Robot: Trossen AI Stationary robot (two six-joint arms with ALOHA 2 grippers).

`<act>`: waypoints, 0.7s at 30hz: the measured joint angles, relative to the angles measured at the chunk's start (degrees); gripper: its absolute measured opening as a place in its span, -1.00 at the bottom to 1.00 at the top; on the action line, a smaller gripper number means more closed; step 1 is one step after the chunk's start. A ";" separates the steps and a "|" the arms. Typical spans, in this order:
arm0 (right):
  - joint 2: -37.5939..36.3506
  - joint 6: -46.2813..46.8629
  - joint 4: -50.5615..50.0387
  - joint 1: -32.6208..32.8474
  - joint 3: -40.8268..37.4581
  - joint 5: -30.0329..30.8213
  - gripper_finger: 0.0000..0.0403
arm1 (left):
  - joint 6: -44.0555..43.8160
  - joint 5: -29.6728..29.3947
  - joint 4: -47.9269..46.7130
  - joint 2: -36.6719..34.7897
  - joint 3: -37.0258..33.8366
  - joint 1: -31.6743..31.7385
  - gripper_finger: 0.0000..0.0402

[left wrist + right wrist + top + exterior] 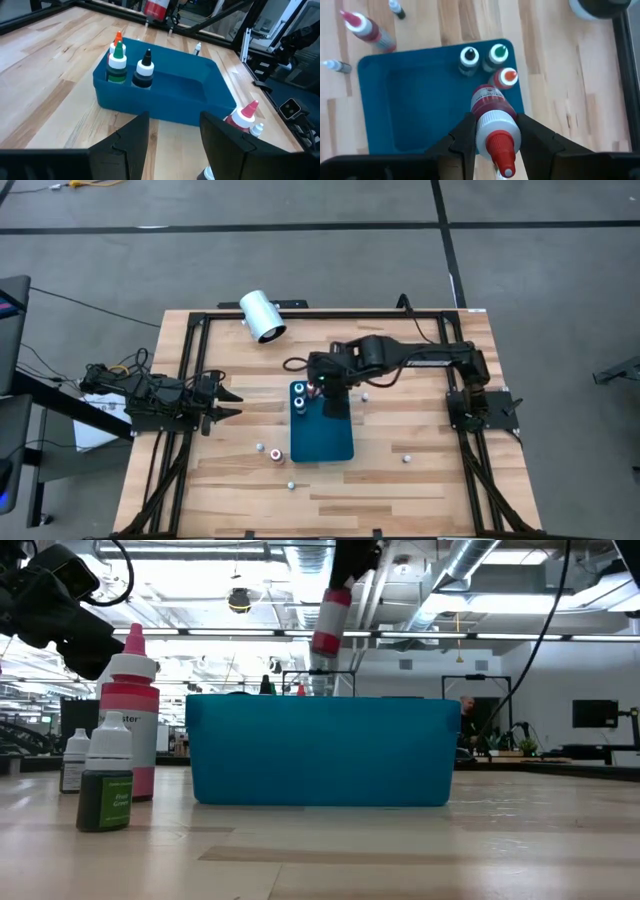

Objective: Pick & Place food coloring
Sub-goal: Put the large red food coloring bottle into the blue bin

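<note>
While the right gripper clamps a red bottle above the blue tray, the left gripper (jaws parted, empty) waits aside.

blue tray on the wood table, green-, black- and orange-tipped bottles standing in one corner, red-tipped bottle just outside, left gripper fingers apart

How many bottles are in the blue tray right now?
3: black-capped, green-capped and orange-capped, clustered at one end of the tray. A fourth, red bottle is held above it in the right claw.
</note>
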 joint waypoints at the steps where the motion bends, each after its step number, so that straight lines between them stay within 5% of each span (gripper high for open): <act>1: 0.58 0.00 -0.03 0.00 0.01 -0.03 -0.45 | 0.00 -0.01 0.05 0.00 0.00 -0.01 -0.17; 21: 10.23 0.39 5.05 1.07 -0.08 -1.99 -0.44 | -0.46 0.09 -1.25 0.26 0.00 0.01 -0.17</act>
